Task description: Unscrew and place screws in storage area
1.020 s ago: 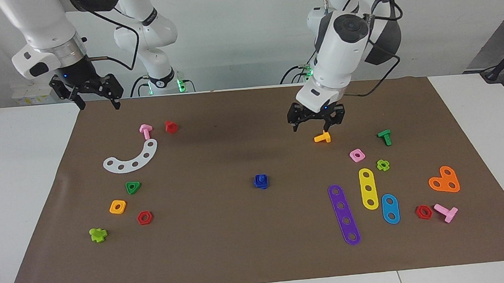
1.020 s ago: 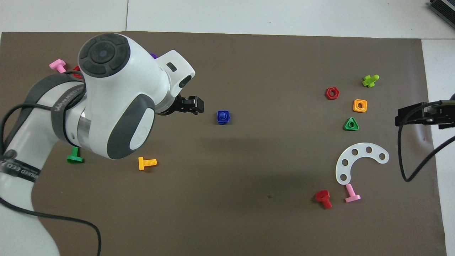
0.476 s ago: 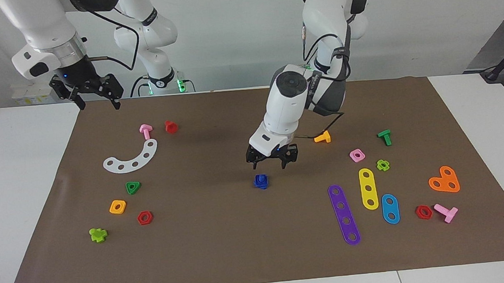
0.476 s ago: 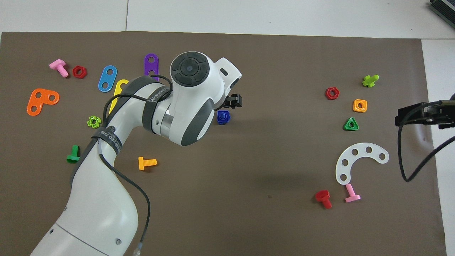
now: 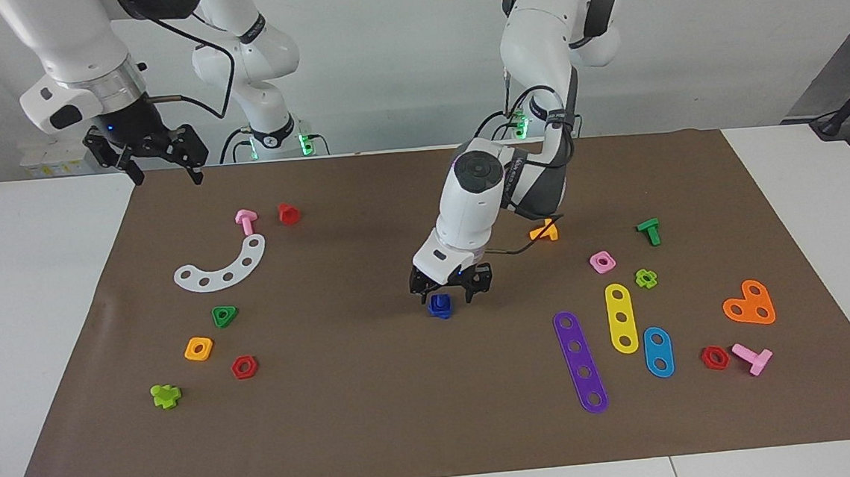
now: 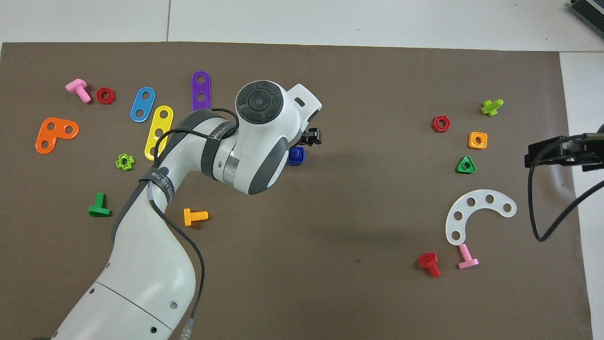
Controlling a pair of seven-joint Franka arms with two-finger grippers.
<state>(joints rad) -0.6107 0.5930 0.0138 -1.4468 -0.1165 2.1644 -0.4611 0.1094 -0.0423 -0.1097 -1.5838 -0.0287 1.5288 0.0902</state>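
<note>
— Where's your left tool (image 5: 449, 288)?
— Bent low, fingers spread wide above the blue screw (image 5: 440, 305) at mid-desk (image 5: 378, 421).
— Right tool (image 5: 157, 156)?
— Waiting raised, fingers apart, above the mat's (image 5: 409, 434) edge.

Left tool (image 6: 309, 138) over blue screw (image 6: 296, 156), screw partly hidden under wrist; right tool (image 6: 561, 153) at worktop (image 6: 330, 283) edge.

A black strap (image 6: 158, 182) around the left arm carries white lettering, too small and curved to read with certainty. No other text, number or sign is legible.
</note>
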